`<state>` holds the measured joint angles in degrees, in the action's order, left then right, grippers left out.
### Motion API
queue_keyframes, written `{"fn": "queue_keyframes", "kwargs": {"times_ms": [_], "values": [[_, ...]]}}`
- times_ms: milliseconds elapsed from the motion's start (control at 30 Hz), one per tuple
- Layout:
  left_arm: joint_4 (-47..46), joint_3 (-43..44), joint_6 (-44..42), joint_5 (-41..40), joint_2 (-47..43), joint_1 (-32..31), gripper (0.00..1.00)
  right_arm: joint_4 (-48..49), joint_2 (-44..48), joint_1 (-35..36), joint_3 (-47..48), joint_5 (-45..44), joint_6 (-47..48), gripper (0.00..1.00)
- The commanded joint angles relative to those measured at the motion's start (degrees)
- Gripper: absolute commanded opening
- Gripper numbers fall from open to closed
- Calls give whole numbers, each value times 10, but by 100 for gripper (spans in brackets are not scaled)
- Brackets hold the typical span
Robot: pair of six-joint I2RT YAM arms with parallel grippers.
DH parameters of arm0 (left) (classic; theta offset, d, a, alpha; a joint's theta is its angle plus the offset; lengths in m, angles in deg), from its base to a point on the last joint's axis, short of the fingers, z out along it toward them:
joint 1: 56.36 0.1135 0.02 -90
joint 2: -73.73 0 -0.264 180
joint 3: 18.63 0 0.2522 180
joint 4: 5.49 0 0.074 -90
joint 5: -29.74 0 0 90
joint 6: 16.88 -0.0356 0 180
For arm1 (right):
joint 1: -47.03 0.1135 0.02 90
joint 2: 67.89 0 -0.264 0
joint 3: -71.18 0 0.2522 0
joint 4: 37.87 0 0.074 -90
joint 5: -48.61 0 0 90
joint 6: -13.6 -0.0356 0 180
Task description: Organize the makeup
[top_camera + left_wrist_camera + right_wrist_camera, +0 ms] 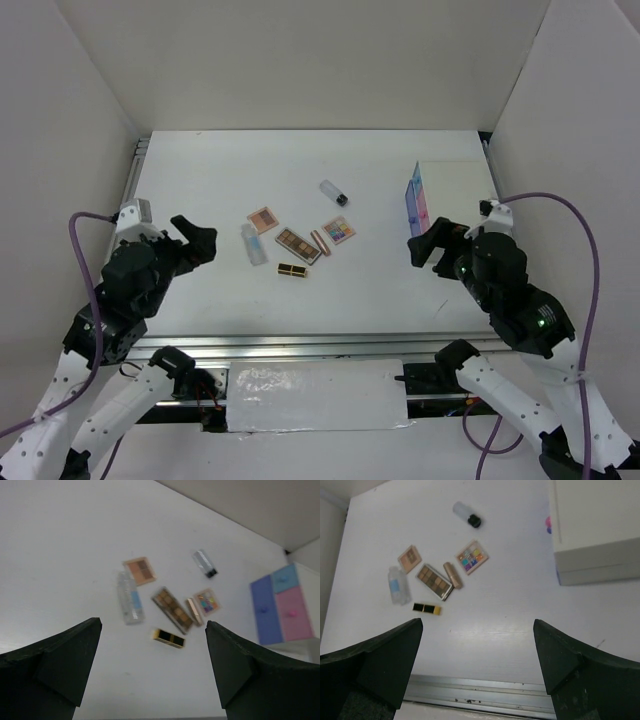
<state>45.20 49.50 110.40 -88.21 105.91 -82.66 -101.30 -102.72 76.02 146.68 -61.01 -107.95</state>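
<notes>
The makeup lies in a loose cluster mid-table: a small tan palette (pixel 262 219), a long brown palette (pixel 298 245), a colourful palette (pixel 339 231), a rose-gold stick (pixel 320 242), a clear bottle (pixel 254 244), a black-capped bottle (pixel 333 192) and a black-gold lipstick (pixel 293 270). The lipstick also shows in the left wrist view (pixel 169 637) and the right wrist view (pixel 426 608). My left gripper (pixel 198 240) is open and empty, left of the cluster. My right gripper (pixel 432 243) is open and empty, to its right.
A white box with blue and pink drawers (pixel 420 198) stands at the back right, just beyond my right gripper; it shows in the left wrist view (pixel 282 605). White walls enclose the table. A metal rail (pixel 300 345) runs along the near edge.
</notes>
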Motion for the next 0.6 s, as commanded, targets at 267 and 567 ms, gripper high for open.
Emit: {"fn": "queue_keyframes", "kwargs": {"times_ms": [267, 567], "values": [[-618, -85, 212, 495, 320, -16, 99, 95, -1, -2, -21, 47, -12, 100], [-852, 315, 380, 663, 900, -66, 99, 71, 62, -3, 6, 101, -21, 100]]}}
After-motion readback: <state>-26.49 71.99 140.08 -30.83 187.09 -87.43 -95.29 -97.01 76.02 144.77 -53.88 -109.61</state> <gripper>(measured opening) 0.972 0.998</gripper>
